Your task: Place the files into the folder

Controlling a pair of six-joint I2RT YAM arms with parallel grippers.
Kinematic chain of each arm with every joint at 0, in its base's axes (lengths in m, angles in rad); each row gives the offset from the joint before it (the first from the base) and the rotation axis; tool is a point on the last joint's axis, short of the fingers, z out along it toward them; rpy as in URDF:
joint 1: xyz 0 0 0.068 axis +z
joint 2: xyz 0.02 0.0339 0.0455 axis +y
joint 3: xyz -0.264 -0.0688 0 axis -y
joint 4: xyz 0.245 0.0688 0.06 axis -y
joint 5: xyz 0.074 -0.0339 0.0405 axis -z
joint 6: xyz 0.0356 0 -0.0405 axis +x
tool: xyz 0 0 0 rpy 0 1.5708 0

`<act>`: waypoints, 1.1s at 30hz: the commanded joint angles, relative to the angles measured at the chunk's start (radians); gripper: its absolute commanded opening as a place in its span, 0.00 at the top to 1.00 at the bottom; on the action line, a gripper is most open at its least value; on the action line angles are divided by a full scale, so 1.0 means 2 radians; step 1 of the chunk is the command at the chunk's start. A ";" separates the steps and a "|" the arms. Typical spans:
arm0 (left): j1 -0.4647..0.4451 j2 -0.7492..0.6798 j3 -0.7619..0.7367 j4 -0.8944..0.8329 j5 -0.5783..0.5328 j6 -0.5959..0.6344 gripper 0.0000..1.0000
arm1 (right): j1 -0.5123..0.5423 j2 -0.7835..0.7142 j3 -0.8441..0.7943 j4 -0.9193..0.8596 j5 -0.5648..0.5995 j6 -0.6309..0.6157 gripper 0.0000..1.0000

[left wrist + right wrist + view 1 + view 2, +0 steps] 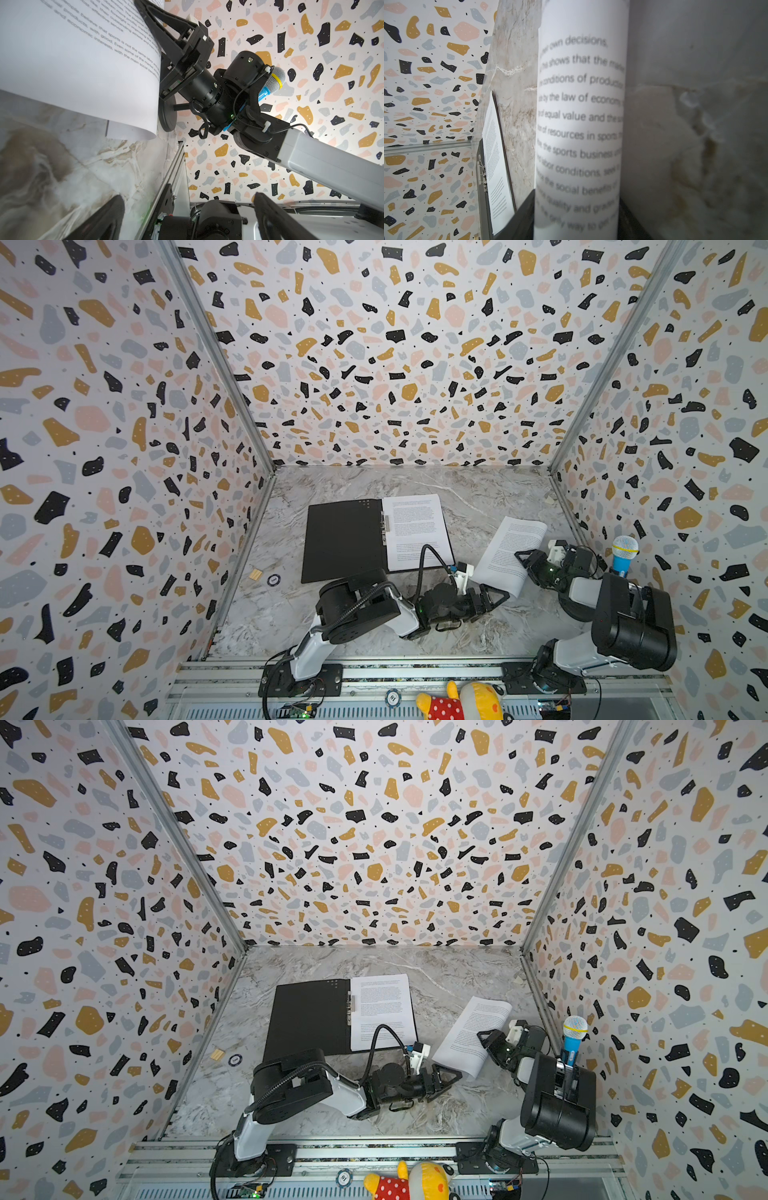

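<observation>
Inside the folder (345, 539) lies one sheet (415, 531); right gripper (525, 562) pinches a curled sheet (505, 551); left gripper (496, 597) gapes empty.

The folder (309, 1017) lies open on the bench (436, 969), black inside up, with a text sheet (384, 1011) on its right half. Right of the folder, the right claw (485, 1039) pinches a curled sheet (467, 1038) by its edge. The left claw (451, 1079), jaws spread, sits off the folder's near right corner, just beside the curled sheet.

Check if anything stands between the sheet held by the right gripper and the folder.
Partly: the left gripper sits by the held sheet's near end, its cable arching over the folder's near corner. Farther back, only bare table lies between.
</observation>
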 commanded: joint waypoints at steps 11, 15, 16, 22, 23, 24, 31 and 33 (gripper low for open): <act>-0.001 0.068 0.058 0.079 -0.021 -0.094 0.12 | -0.002 -0.001 -0.006 -0.033 0.022 -0.008 0.46; -0.001 0.085 0.065 0.083 -0.028 -0.113 0.15 | -0.001 -0.002 -0.008 -0.033 0.022 -0.008 0.46; -0.001 0.089 0.069 0.082 -0.028 -0.117 0.16 | -0.002 -0.002 -0.008 -0.032 0.023 -0.008 0.46; -0.003 0.091 0.068 0.067 -0.047 -0.125 0.19 | -0.002 0.000 -0.009 -0.029 0.024 -0.005 0.46; -0.003 0.091 0.068 0.065 -0.050 -0.125 0.19 | -0.001 0.000 -0.009 -0.029 0.024 -0.005 0.46; -0.003 0.092 0.068 0.065 -0.054 -0.126 0.20 | -0.002 0.000 -0.009 -0.028 0.024 -0.005 0.46; -0.003 0.109 0.088 0.046 -0.075 -0.121 0.25 | -0.001 0.001 -0.012 -0.027 0.026 -0.005 0.46; -0.003 0.115 0.096 0.042 -0.081 -0.121 0.26 | -0.002 0.000 -0.012 -0.027 0.026 -0.006 0.46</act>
